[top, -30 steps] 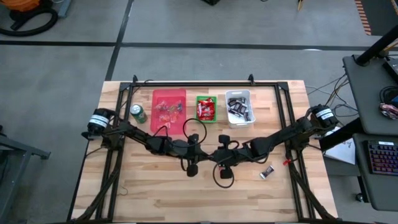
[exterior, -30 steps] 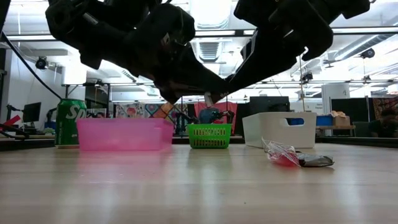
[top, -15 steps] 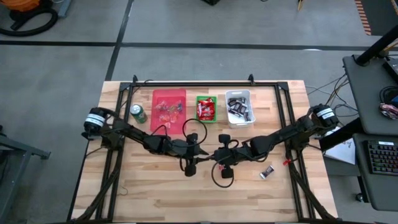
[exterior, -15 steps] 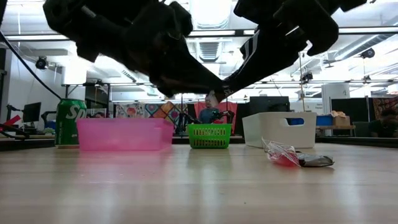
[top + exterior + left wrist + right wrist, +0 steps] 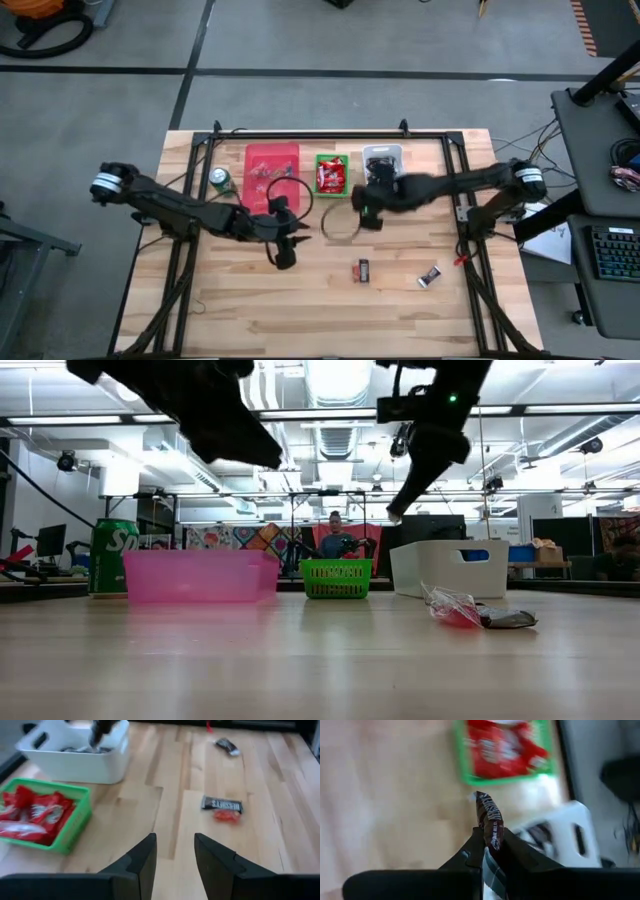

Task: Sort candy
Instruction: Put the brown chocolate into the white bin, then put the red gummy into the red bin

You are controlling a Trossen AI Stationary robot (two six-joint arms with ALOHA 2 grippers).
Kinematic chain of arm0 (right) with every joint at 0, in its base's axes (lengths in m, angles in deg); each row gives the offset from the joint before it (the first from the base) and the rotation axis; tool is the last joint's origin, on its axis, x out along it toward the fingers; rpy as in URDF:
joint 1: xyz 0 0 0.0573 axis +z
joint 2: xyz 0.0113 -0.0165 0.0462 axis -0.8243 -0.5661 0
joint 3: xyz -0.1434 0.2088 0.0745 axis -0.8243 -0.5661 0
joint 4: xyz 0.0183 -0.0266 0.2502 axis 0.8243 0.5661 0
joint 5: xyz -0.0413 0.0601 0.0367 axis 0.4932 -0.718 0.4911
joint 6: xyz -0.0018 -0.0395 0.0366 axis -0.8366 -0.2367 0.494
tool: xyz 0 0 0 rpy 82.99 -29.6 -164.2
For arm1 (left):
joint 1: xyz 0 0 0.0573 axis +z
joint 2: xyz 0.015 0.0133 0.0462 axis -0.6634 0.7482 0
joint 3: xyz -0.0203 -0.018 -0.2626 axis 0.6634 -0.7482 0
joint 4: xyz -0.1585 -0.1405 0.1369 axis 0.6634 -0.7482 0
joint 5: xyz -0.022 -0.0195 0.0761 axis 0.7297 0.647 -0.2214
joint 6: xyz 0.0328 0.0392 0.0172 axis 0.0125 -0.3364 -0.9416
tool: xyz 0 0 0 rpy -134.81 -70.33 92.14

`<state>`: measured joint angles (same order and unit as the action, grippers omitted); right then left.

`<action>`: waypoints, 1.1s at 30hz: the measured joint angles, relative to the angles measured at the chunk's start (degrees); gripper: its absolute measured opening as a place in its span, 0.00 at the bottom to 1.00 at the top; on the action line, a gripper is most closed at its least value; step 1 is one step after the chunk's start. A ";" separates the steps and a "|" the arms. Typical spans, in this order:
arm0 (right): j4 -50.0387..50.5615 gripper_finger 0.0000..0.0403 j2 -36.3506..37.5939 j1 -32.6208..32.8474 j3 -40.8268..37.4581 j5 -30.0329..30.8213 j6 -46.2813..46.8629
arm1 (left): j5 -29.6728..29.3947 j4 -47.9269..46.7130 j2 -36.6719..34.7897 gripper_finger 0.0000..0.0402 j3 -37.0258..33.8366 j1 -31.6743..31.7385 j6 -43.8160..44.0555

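Note:
My right gripper (image 5: 492,845) is shut on a dark brown wrapped candy (image 5: 489,817), high over the table by the white bin's (image 5: 385,160) near left corner. The white bin holds dark candy, the green basket (image 5: 332,173) red-wrapped candy, and the pink tray (image 5: 272,165) mixed candy. My left gripper (image 5: 175,857) stands open and holds nothing, in the air near the pink tray's near end (image 5: 284,256). A dark Hershey's candy (image 5: 222,805) lies flat on the table with a red candy (image 5: 226,816) against it. My right gripper pinches the dark candy between its two fingers at one end of the wrapper (image 5: 492,836). The rest of the candy sticks out past the fingertips. The fingers slant down from the table's right side. The candy is lifted clear of the table and the bins.
A green can (image 5: 221,181) stands left of the pink tray. One more candy lies near the table's right side. A black frame (image 5: 310,133) runs along the far edge and both sides. A person (image 5: 335,540) shows beyond the table.
The two grippers met fingertip to fingertip on a small candy at the table's middle. My left gripper has opened, let go, risen and drawn back toward the left. My right gripper has kept the dark candy and swung up toward the far edge and the white bin.

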<state>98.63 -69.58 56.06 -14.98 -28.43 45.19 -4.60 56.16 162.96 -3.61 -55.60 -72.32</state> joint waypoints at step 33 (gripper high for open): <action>-6.15 0.32 7.48 -27.78 -8.74 -22.12 7.17 | -3.81 1.14 2.73 0.29 -0.46 -2.04 3.26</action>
<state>92.48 -62.09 28.28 -23.72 -50.55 52.36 -8.42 57.30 165.68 -4.07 -57.64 -69.06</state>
